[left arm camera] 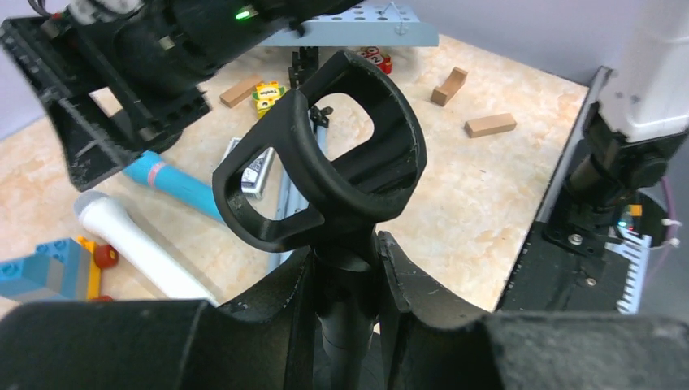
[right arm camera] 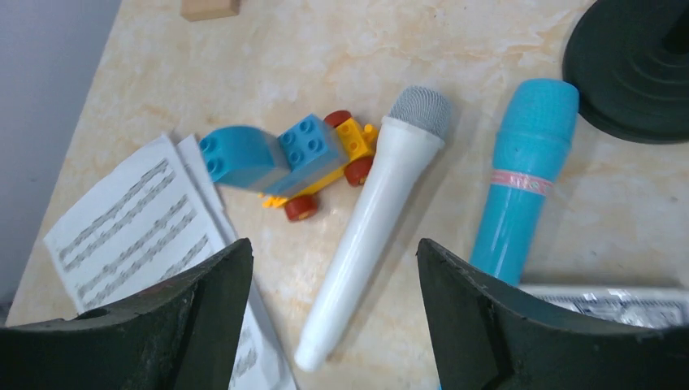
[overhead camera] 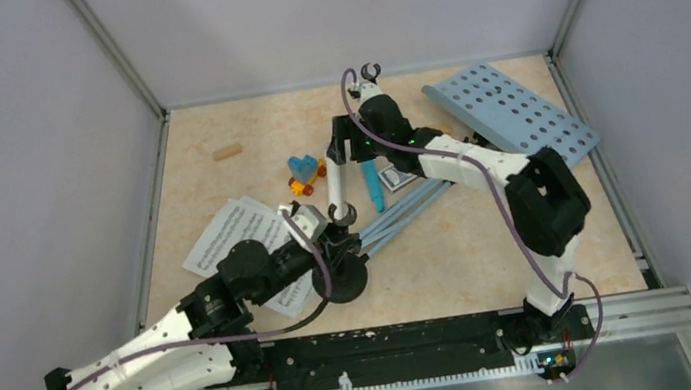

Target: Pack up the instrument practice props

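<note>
The white toy microphone lay on the bench between the blue microphone and a toy car, the right jaws open above it, likely needing to lower and close, while the left jaws gripped the stem of a black holder.

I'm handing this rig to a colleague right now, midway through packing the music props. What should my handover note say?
The left gripper is shut on the stem of a black holder, next to the sheet music.
The right gripper is open and holds nothing. It hovers over the white microphone.
The blue microphone lies beside the white one, and the second holder stands close by.
The music rack lies flat at the far right, with its legs reaching toward the middle.
Done: nothing looks packed yet.
Left: every prop. No box or bag is in view.
</note>
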{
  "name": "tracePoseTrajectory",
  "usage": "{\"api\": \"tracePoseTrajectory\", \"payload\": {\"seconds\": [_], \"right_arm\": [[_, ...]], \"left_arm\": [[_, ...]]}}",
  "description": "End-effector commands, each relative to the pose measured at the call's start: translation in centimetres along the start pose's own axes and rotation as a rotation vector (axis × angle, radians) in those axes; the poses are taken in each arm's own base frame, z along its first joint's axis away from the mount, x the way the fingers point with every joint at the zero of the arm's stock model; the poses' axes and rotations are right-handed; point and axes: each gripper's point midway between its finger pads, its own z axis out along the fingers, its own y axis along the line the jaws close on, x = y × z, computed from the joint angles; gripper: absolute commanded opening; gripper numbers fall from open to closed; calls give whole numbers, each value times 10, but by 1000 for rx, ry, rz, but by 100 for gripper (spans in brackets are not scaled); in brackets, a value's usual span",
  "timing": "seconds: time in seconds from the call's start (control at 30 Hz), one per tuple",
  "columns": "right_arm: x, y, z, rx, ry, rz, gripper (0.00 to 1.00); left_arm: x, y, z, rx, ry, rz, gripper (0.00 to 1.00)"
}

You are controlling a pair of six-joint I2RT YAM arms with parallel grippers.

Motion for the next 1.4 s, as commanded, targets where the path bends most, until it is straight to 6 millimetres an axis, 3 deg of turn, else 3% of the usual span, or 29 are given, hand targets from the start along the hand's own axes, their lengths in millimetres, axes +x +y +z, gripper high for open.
{"api": "tracePoseTrajectory", "payload": {"seconds": [0.0,0.07,0.2,0.4,0.6,0.73,0.87,1.07,1.23,1.37], "right_arm": [[-56,26,-84,-97,-207,-57,73],[-51,23,-111,-101,-234,-67,73],[-33,8,-159,-84,-263,-90,73],[-15,-6,-224,-81,-316,-110,72],[17,-23,-263,-72,-317,-81,71],[32,-29,-278,-81,-323,-71,71],[48,-31,-282,-107,-300,-78,71],[65,-33,-282,-127,-261,-65,71],[76,-32,-282,-152,-240,-59,71],[79,-34,-283,-148,-242,-63,71]], "left_arm": [[-84,13,19,-9,-195,101,0],[-93,26,31,32,-203,109,0],[-114,74,43,43,-265,66,0],[-156,124,80,16,-346,166,0],[-186,191,114,-85,-438,216,0],[-192,243,128,-219,-488,258,0],[-171,294,138,-348,-452,341,0],[-135,368,129,-486,-438,294,0],[-97,405,134,-524,-383,254,0],[-67,415,142,-504,-331,228,0]]}}
